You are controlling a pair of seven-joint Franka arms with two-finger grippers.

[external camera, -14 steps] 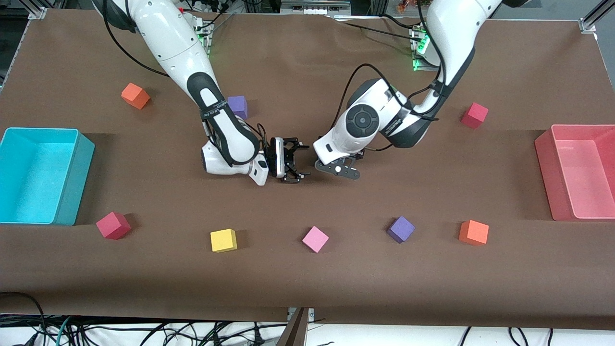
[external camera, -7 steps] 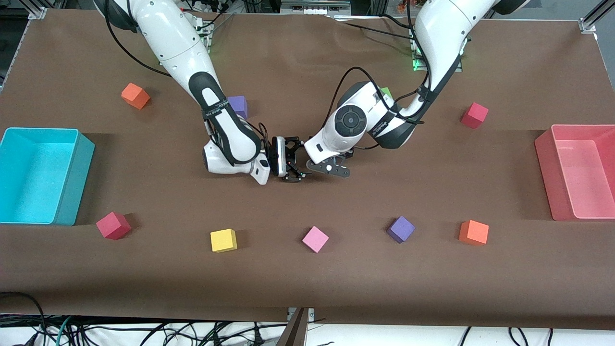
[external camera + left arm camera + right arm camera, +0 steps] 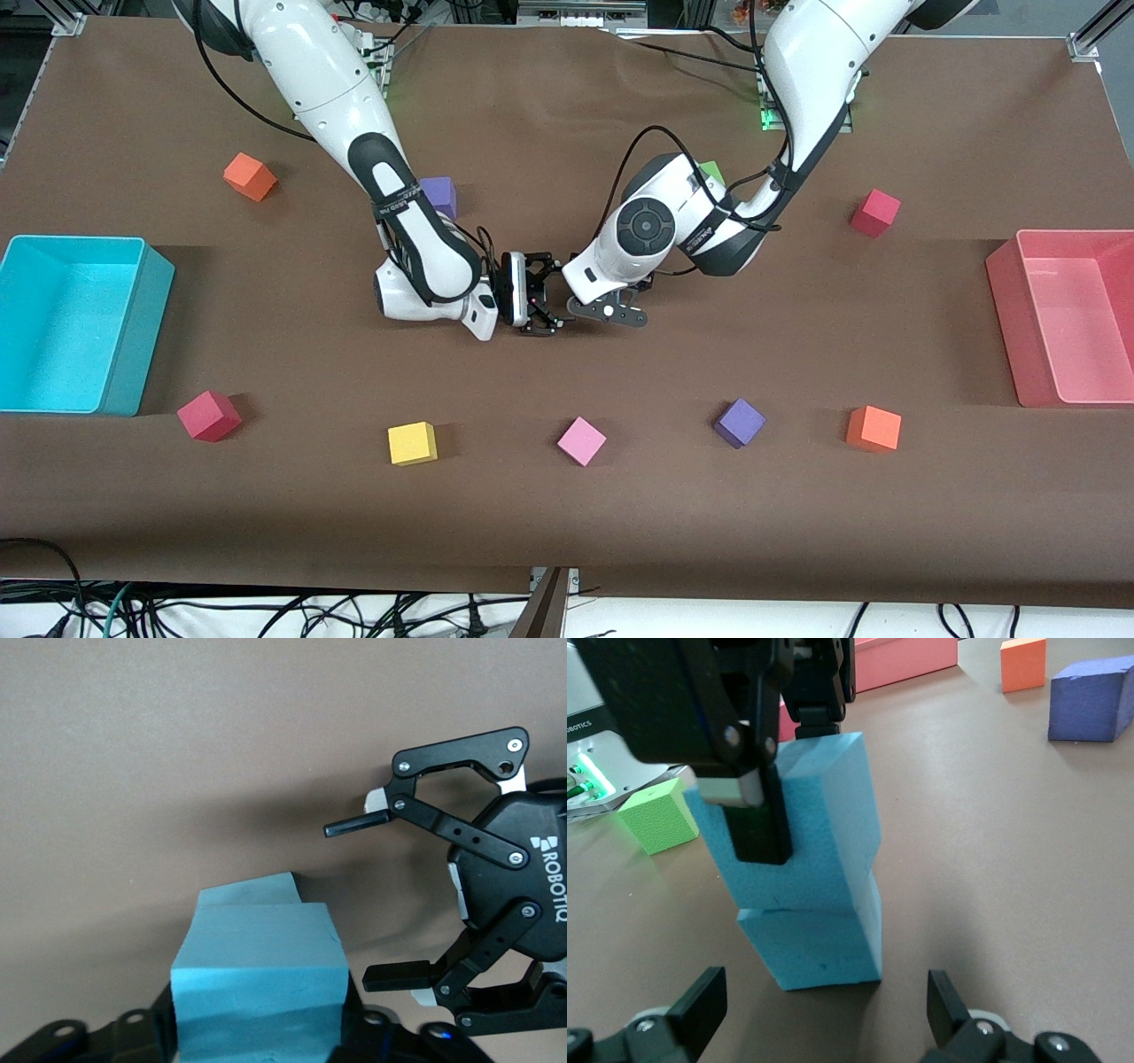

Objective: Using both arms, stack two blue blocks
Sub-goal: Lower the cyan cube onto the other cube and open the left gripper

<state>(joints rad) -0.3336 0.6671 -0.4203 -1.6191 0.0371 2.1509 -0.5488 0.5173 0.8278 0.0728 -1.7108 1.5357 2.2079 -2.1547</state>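
Two blue blocks stand stacked mid-table, the upper blue block (image 3: 824,824) a little askew on the lower blue block (image 3: 819,943). My left gripper (image 3: 607,312) comes down from above and is shut on the upper block (image 3: 257,966), one finger (image 3: 757,815) flat against its side. A corner of the lower block (image 3: 248,890) peeks out under it. My right gripper (image 3: 549,306) lies low and level beside the stack, open and empty, its fingertips apart from the lower block. It shows open in the left wrist view (image 3: 350,904) too. In the front view the left hand hides both blocks.
A cyan bin (image 3: 71,323) stands at the right arm's end and a pink bin (image 3: 1072,315) at the left arm's end. Loose cubes lie around: green (image 3: 656,815), purple (image 3: 739,422), pink (image 3: 581,440), yellow (image 3: 412,443), orange (image 3: 873,428), red (image 3: 208,415).
The left hand has shifted toward the right gripper and now sits close against it over the stack. The right arm has held still.
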